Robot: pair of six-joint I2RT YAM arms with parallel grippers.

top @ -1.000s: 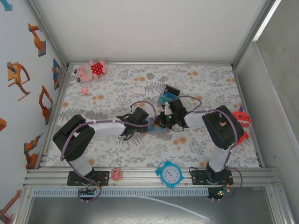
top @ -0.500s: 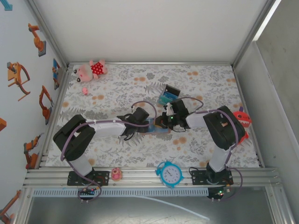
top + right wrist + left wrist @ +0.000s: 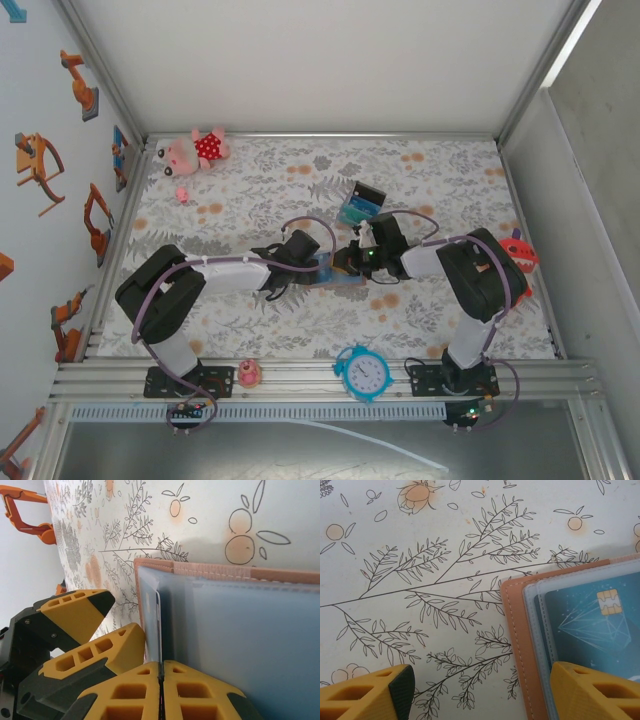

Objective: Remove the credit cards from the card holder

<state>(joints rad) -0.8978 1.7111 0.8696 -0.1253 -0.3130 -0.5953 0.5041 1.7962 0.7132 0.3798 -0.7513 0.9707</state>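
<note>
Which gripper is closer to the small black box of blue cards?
Right. The right gripper is just on the near side of the black card box, at the card holder's right end. The left gripper is farther left, at the holder's left end.

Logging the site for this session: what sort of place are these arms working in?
Probably a lab test cell, not a home: an aluminium frame with plain white panels encloses the floral-cloth table, with toy props like a plush pig and blue clock.
</note>
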